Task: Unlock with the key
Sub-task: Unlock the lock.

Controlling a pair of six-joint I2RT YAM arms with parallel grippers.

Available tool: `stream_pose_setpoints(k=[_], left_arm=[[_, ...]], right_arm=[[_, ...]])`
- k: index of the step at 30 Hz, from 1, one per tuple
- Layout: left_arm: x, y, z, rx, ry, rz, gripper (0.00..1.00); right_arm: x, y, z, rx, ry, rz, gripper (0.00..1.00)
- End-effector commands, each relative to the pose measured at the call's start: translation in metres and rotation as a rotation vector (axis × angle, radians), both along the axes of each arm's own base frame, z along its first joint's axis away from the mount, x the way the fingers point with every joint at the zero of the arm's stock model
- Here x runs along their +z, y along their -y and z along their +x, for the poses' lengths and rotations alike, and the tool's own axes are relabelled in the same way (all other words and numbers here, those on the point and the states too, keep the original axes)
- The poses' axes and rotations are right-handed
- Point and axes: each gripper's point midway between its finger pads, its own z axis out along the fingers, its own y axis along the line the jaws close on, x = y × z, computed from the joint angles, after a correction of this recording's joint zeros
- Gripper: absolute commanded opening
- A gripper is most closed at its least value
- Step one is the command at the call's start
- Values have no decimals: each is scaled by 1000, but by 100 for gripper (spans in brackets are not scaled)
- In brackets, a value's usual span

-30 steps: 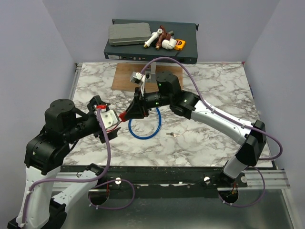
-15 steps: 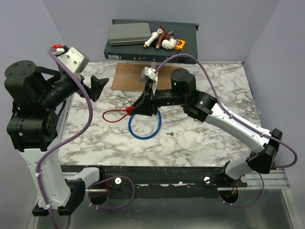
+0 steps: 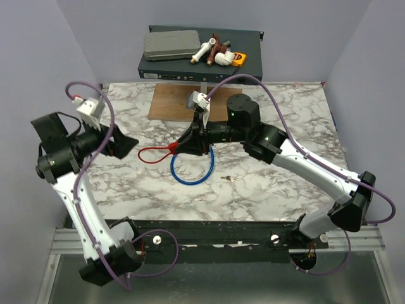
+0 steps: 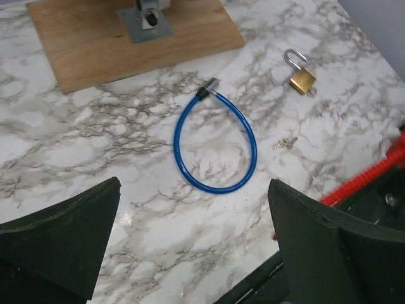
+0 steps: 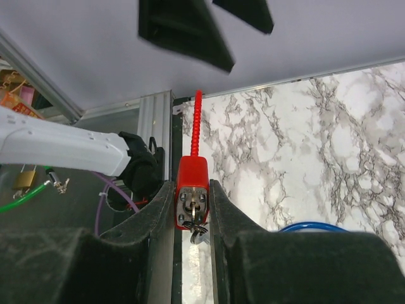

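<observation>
We judge the task to be at an early stage: the key is in hand, but only the brass padlock shows as unlocked. Our right gripper (image 3: 186, 144) hangs over the far left rim of the blue cable (image 3: 190, 170), its jaws clamped on a red block (image 5: 192, 176). From that block a ribbed red strap (image 3: 149, 152) loops away to the cable's left. In the right wrist view the tiny silver key (image 5: 197, 235) sits at the block's near face, between the fingers. It is seated in the block.

Our left gripper (image 3: 121, 142) hovers well to the left of the blue cable, beyond the strap, with its jaws spread wide and nothing between them.

The brass padlock (image 4: 302, 80) lies on the marble off the cable's far right side, apart from both grippers. Its shackle looks open, though the view is too small to be sure. Some loose silver bits (image 4: 288, 142) lie just right of the cable. In our judgement, key and lock are already together, and turning the key is not yet done.
</observation>
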Motion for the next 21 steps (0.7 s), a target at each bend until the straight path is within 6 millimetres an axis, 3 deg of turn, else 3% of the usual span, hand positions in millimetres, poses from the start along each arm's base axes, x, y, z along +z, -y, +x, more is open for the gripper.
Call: stream_pose_setpoints(k=[1,5,8,11,16,21], left_arm=[[1,56,-52,-230,243,128,98],[-19,90,-69,-407,260,225,98],[-27,105,-78,-522,228,221,99],[-24,110,-87,-583,212,214,98],[-15,113,-74,-557,272,215,98],[-12,136,-90,-697,232,131,96]], right_arm=[[10,2,2,-10,24,33,14],[6,-2,1,10,8,22,14],[7,-2,0,21,12,20,14],[5,0,-1,23,21,8,14],[1,3,-9,62,26,-6,15],[-4,1,-12,91,20,-5,15]])
